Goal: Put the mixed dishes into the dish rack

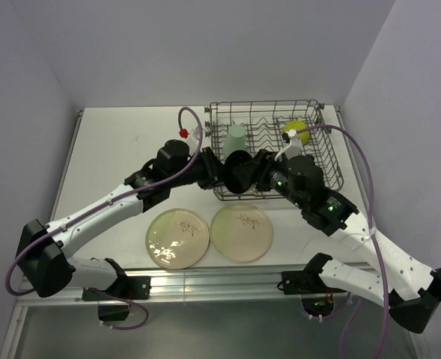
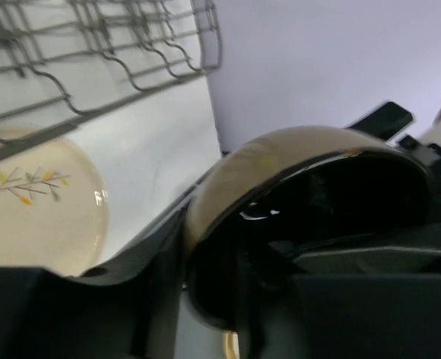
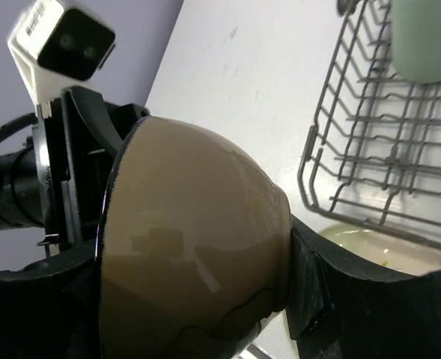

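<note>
Right now the small dark cup (image 1: 239, 172) hangs at the dish rack's (image 1: 332, 161) 7 o'clock corner. The left gripper's (image 1: 219, 170) jaws are opening to let go of its wall, and the right gripper's (image 1: 261, 173) jaws, spread wide, clamp it base to rim. Two cream plates (image 1: 177, 236) lie at the table's 6 o'clock.

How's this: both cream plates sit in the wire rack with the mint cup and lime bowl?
No. The top external view shows both plates lying on the table before the rack; the mint cup and lime bowl are inside it.
</note>
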Action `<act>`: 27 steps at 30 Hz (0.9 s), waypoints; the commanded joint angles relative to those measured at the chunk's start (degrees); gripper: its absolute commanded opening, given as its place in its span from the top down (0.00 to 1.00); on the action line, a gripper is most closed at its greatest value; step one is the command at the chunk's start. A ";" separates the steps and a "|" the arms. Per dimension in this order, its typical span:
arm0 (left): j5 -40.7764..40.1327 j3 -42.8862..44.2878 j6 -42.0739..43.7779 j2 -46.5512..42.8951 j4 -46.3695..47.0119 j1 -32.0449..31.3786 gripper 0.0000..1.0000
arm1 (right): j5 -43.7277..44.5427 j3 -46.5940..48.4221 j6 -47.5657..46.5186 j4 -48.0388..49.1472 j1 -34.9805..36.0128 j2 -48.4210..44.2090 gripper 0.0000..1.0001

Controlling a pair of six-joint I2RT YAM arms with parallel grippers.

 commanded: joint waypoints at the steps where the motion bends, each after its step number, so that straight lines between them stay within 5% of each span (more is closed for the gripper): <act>1: 3.38 5.14 0.77 0.28 3.95 -2.73 0.62 | -2.55 1.74 -0.68 2.74 1.11 -1.01 1.00; 5: 3.81 5.76 0.77 0.89 3.86 -2.91 0.41 | -1.84 1.57 -0.85 1.77 1.11 -1.90 1.00; 27: -0.40 5.59 4.28 -2.71 -3.26 -3.00 0.23 | 6.95 2.10 -1.12 -6.23 1.02 -6.82 1.00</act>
